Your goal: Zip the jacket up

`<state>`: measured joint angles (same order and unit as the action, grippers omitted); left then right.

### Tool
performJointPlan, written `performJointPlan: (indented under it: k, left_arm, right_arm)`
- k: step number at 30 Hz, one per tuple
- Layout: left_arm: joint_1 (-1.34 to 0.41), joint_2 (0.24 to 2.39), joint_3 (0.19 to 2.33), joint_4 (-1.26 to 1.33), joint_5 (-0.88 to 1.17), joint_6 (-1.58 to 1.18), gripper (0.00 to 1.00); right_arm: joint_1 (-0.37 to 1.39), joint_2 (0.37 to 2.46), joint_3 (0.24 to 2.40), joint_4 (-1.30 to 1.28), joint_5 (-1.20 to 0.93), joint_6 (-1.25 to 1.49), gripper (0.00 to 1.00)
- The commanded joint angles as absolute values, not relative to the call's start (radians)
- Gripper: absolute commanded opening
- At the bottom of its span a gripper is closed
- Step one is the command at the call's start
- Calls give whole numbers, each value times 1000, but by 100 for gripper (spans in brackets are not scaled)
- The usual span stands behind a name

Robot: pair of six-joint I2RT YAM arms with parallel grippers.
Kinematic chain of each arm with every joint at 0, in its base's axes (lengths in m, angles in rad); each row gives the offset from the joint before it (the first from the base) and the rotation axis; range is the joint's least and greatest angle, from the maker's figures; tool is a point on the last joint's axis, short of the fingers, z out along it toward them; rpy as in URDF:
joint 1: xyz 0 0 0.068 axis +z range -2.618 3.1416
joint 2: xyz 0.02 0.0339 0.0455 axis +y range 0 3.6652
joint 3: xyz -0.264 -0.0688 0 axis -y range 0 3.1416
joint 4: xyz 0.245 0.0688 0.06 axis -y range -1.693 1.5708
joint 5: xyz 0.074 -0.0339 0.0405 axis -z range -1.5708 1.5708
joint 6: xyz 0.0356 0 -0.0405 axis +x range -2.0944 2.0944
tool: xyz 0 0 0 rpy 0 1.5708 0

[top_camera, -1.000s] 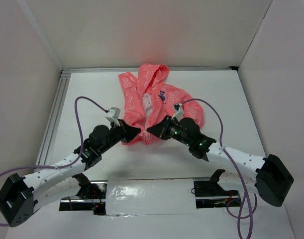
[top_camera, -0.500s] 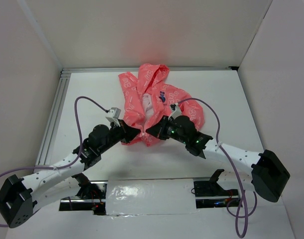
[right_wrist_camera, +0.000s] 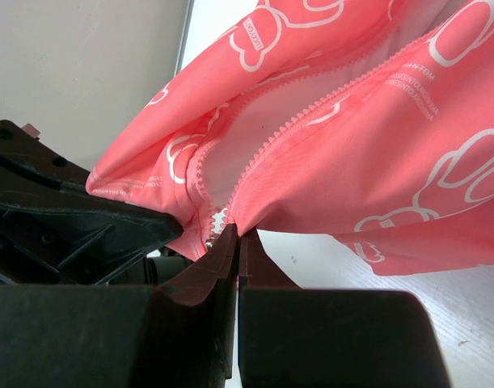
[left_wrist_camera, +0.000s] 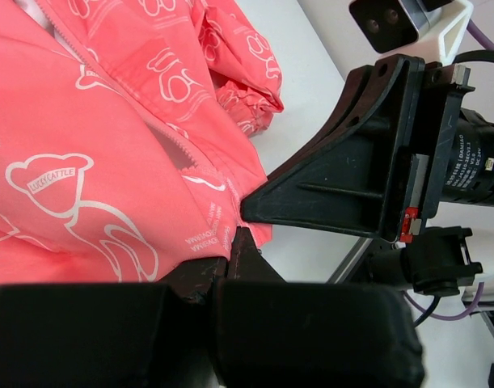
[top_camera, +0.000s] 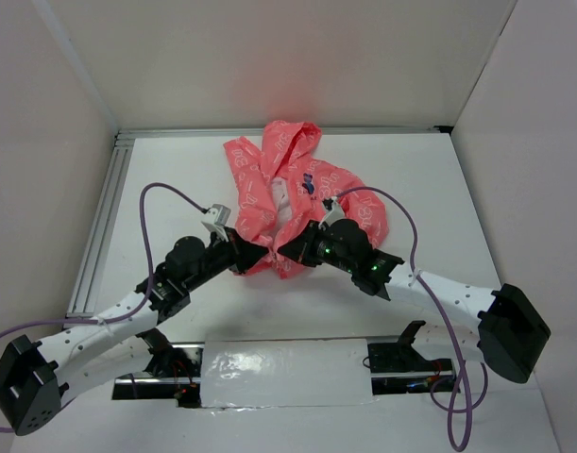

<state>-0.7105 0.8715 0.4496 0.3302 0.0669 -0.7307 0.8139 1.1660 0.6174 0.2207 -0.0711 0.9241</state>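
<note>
The coral-pink jacket [top_camera: 290, 179] with its white print lies crumpled on the white table, front open and hood toward the back wall. At its lower hem the two grippers meet, tips nearly touching. My left gripper [top_camera: 263, 250] is shut on the left hem corner of the jacket [left_wrist_camera: 93, 121], its fingertips [left_wrist_camera: 248, 250] pinching the fabric edge. My right gripper [top_camera: 284, 249] is shut on the right front edge of the jacket [right_wrist_camera: 376, 145], just beside the zipper teeth [right_wrist_camera: 271, 137]. A small metal zipper part [right_wrist_camera: 208, 241] shows next to its tips. The two rows of teeth stand apart above the grip.
An aluminium rail [top_camera: 104, 217] runs along the table's left side. White walls enclose the back and both sides. Purple cables [top_camera: 165, 193] loop above both arms. A taped plate [top_camera: 288, 363] sits between the arm bases at the near edge.
The right gripper has sunk slightly. Both stay shut on the fabric.
</note>
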Motion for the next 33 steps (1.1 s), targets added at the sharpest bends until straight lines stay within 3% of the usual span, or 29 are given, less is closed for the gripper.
performJointPlan:
  k: [1, 26, 27, 28, 29, 33]
  left_arm:
    - [-718, 874, 495, 351, 132, -701, 0]
    - [-718, 942, 506, 312, 133, -710, 0]
    - [-718, 952, 518, 296, 133, -710, 6]
    - [-718, 963, 528, 287, 143, -719, 21]
    - [-718, 974, 540, 287, 143, -730, 23]
    - [-718, 974, 529, 296, 161, -746, 52]
  right_arm:
    - [816, 1158, 670, 225, -26, 914, 0]
    - [816, 1098, 600, 287, 3, 965, 0]
    - [816, 1098, 600, 287, 3, 965, 0]
    - [816, 1098, 600, 287, 3, 965, 0]
    - [816, 1098, 591, 297, 3, 965, 0]
    - [816, 1098, 591, 287, 3, 965, 0]
